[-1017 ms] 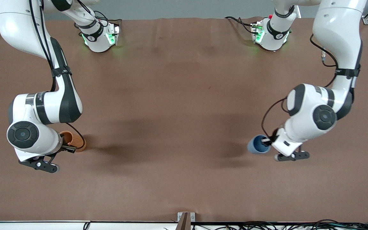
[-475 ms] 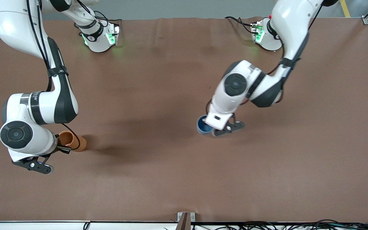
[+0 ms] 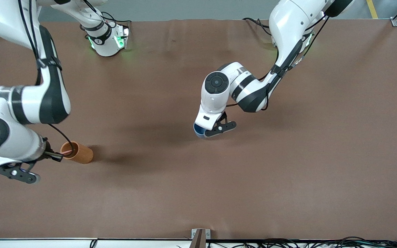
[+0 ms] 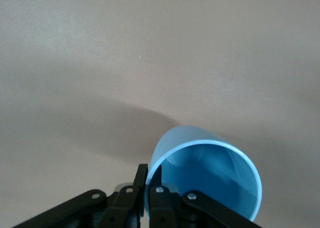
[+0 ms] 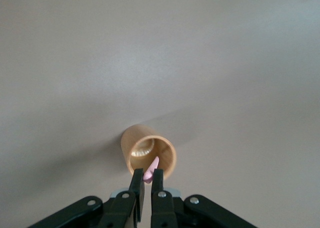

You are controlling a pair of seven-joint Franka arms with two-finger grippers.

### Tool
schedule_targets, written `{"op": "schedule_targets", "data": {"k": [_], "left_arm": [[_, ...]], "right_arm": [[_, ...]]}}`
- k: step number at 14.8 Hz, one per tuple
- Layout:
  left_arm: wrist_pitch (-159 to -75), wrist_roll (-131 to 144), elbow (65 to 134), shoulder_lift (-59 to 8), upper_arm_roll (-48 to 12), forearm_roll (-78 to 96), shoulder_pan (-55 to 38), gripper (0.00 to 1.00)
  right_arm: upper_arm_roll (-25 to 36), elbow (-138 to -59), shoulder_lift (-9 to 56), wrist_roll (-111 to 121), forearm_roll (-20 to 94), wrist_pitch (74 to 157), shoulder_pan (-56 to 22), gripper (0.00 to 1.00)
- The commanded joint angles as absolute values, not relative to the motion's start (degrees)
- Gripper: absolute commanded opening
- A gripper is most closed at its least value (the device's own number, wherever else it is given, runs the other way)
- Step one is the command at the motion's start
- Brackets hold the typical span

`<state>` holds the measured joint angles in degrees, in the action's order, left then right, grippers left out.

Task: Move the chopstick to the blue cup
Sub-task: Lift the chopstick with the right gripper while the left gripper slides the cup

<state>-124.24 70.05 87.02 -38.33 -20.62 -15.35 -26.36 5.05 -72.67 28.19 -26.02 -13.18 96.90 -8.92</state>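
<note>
Cables run along the bottom edge of the front view, below the brown table (image 3: 219, 193).

Right gripper (image 3: 58, 156): at the lower left of the front view, over the table just beside the brown cup (image 3: 78, 152). In the right wrist view its jaws stand narrow, closed on the chopstick (image 5: 150, 170). Only the pink tip of the stick shows between the fingers (image 5: 137, 188), pointing toward the cup mouth. In the front view a short pink length appears at the cup's rim; whether its lower end is inside the cup or already above it cannot be told with certainty.

Brown cup: stands upright on the table toward the right arm's end, at the lower left of the front view. Its inside looks pale and glossy in the right wrist view.

Left gripper (image 3: 201, 132): near the centre of the front view, slightly above the level of the brown cup. Its jaws are narrow and pinch the wall of the blue cup (image 4: 205, 175); one finger lies inside the rim and one outside, as the left wrist view shows at its lower middle.

Blue cup: mostly hidden under the left wrist in the front view, with only a blue arc showing. It is well apart from the brown cup. It may be raised off the table; contact cannot be confirmed.

Arm bases, with green lights, stand along the top edge.
</note>
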Motion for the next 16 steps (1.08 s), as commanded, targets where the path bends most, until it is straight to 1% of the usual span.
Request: {"op": "schedule_targets", "data": {"k": [1, 5, 6, 8, 9, 11, 12, 14, 16], "left_arm": [[-123.57, 70.67, 85.69, -39.29, -20.92, -17.14, -26.02, 0.03], [-124.98, 70.75, 86.22, -40.69, -20.92, -17.14, -25.75, 0.06], [-125.15, 70.84, 86.39, -40.95, -20.92, -17.14, -25.75, 0.07], [-125.51, 70.93, 86.57, -40.96, -21.01, -17.05, -25.58, 0.14], [-125.51, 70.67, 86.49, -40.96, -21.01, -17.05, -25.58, 0.28], [-125.33, 70.14, 86.48, -40.43, -21.01, -16.96, -24.88, 0.84], [-124.55, 70.48, 86.22, -39.73, -21.01, -16.96, -24.79, 1.0], [-120.79, 67.78, 86.92, -34.83, -21.53, -16.96, -21.47, 1.0], [-116.65, 61.2, 86.66, -30.08, -23.99, -16.26, -16.99, 1.0]], "right_arm": [[4.22, -74.88, 20.32, -24.7, -11.53, 95.45, -8.61, 0.02], [3.87, -74.97, 13.11, -22.51, -6.78, 93.43, -9.23, 0.02], [3.35, -74.97, 11.7, -21.72, -3.81, 92.99, -9.23, 0.02], [3.17, -74.88, 10.81, -21.71, 1.48, 93.42, -9.49, 0.02], [2.99, -74.88, 10.9, -21.88, 1.67, 93.86, -10.8, 0.02], [2.9, -74.88, 10.9, -22.67, 1.67, 95.44, -14.75, 0.02], [2.9, -74.88, 11.07, -23.55, 1.5, 96.15, -16.77, 0.02], [2.9, -74.8, 11.25, -29.24, 1.23, 98.08, -21.16, 0.02], [2.9, -74.79, 11.77, -36.09, 0.88, 100.53, -25.73, 0.01]]}}
